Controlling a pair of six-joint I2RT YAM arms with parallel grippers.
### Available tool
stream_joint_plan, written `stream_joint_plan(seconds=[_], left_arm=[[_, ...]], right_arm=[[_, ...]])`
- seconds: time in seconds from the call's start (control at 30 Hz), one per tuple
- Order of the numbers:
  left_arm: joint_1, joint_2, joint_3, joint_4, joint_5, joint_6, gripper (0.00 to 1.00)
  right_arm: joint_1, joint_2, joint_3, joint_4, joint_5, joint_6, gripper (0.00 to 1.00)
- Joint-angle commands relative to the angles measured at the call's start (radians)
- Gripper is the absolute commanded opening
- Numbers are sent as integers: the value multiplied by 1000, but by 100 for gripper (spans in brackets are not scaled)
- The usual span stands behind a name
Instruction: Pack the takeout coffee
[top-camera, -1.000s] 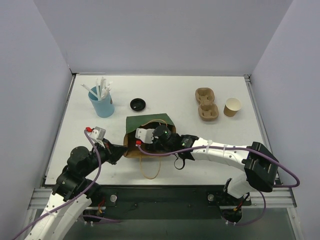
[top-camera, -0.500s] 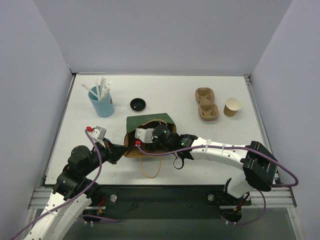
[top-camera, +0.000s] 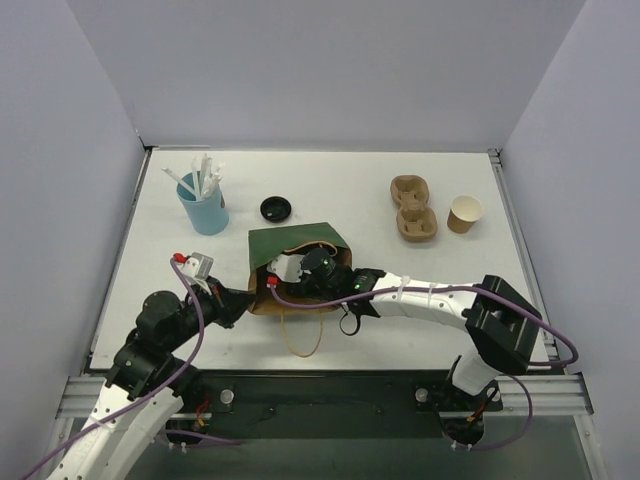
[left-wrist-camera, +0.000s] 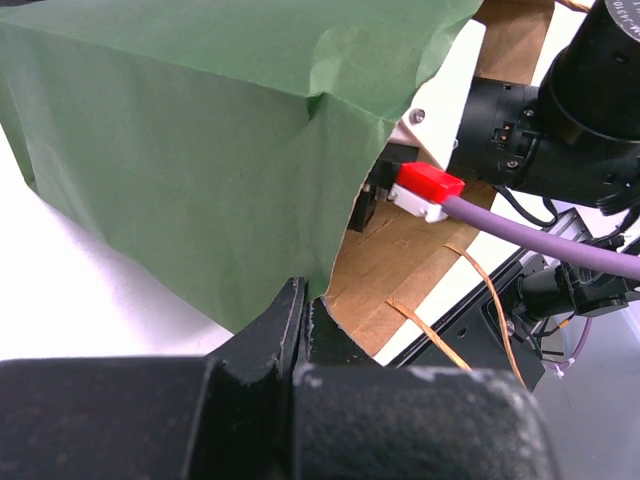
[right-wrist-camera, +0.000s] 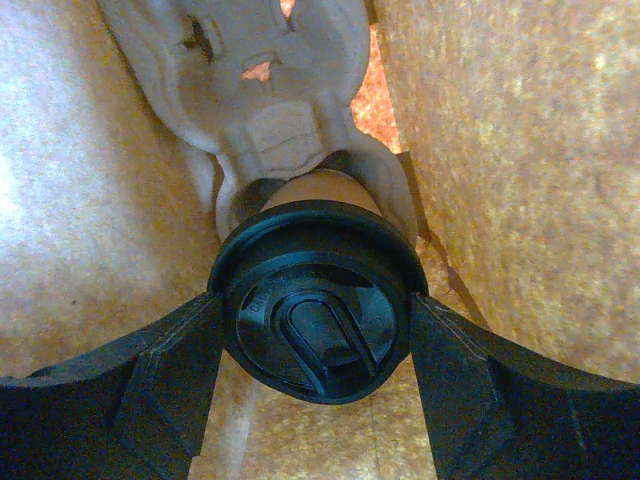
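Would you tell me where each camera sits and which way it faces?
Top external: above and behind, looking down at the table; both arms show.
Left wrist: beside the paper bag, facing its mouth; left gripper pinches its edge.
Right wrist: inside that bag, facing the takeout coffee; right gripper grips it.
All share the bag.

Inside the paper bag (right-wrist-camera: 520, 150), its walls are crowding the right gripper (right-wrist-camera: 315, 312) closely on both sides. The pulp carrier (right-wrist-camera: 250, 90) and takeout coffee (right-wrist-camera: 315, 285) are blocking passage ahead.
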Motion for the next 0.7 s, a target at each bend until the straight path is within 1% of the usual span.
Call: stream_joint_plan(seconds=[0.0,0.4,0.53,0.67], left_arm=[[-9,3,31,36,18,-7,0],[-21,-1,38,23,4,-7,0],[-27,0,43,13,-7,-7,0],[-32,5,49,4,-8,-7,0]], right_arm=[[-20,23,-9,36,25,44,36],[-35,64,2,20,37,75,38],[-43,76,-4,43,33,78,39],[-47,92,13,48,39,87,44]])
